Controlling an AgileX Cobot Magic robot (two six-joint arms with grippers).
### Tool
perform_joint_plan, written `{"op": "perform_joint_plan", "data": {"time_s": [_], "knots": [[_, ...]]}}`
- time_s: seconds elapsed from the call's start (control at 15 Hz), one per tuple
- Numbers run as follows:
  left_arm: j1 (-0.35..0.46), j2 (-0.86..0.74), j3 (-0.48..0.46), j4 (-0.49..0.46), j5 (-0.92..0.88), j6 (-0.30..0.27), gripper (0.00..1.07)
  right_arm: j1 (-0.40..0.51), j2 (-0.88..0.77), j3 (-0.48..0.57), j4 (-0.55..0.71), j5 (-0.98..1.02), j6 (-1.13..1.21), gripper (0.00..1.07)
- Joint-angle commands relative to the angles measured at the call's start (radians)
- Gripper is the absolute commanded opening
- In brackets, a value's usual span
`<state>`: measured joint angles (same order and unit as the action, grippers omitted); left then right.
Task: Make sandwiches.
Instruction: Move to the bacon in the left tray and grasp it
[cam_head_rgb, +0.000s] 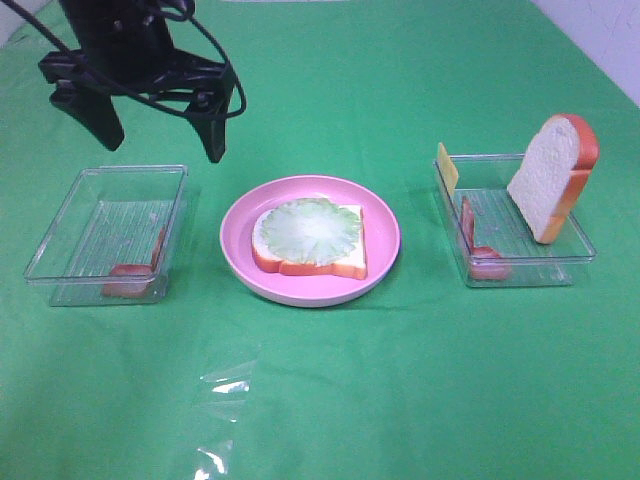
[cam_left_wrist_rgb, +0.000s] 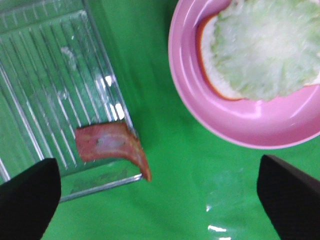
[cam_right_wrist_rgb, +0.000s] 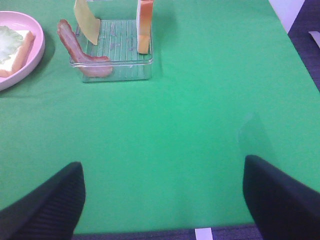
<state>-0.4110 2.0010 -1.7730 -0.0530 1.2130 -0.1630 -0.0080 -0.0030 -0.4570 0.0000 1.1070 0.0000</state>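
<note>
The sandwich is a bread slice (cam_head_rgb: 320, 262) topped with pale green lettuce (cam_head_rgb: 305, 230), lying on the pink plate (cam_head_rgb: 385, 235). It also shows in the left wrist view (cam_left_wrist_rgb: 270, 50). My left gripper (cam_head_rgb: 160, 135) is open and empty, hovering above the left clear tray (cam_head_rgb: 60, 225). That tray holds one bacon strip (cam_left_wrist_rgb: 112, 145) curling over its corner. The right clear tray (cam_head_rgb: 575, 240) holds an upright bread slice (cam_head_rgb: 555, 175), a cheese slice (cam_head_rgb: 446, 168) and bacon (cam_head_rgb: 480, 250). My right gripper (cam_right_wrist_rgb: 165, 210) is open and empty, well short of that tray (cam_right_wrist_rgb: 112, 70).
A green cloth covers the table. A scrap of clear plastic film (cam_head_rgb: 225, 385) lies near the front, left of centre. The table's right edge (cam_right_wrist_rgb: 295, 45) shows in the right wrist view.
</note>
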Motion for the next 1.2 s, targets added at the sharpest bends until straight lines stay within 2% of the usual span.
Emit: {"op": "perform_joint_plan", "data": {"time_s": [0.07, 0.27, 0.6, 0.87, 1.2], "knots": [[-0.002, -0.009, 0.101, 0.046, 0.109, -0.060, 1.02, -0.001, -0.028, 0.004, 0.000, -0.006, 0.000, 0.84], [-0.002, -0.008, 0.145, 0.083, 0.076, -0.090, 1.02, -0.001, -0.028, 0.004, 0.000, -0.006, 0.000, 0.84], [-0.005, -0.002, 0.144, -0.008, 0.007, -0.076, 1.01, -0.001, -0.028, 0.004, 0.000, -0.006, 0.000, 0.84], [-0.006, 0.063, 0.144, 0.000, 0.012, -0.067, 1.01, -0.001, -0.028, 0.004, 0.000, -0.006, 0.000, 0.84], [-0.006, 0.142, 0.144, 0.053, 0.000, -0.067, 1.00, -0.001, -0.028, 0.004, 0.000, -0.006, 0.000, 0.84]]}}
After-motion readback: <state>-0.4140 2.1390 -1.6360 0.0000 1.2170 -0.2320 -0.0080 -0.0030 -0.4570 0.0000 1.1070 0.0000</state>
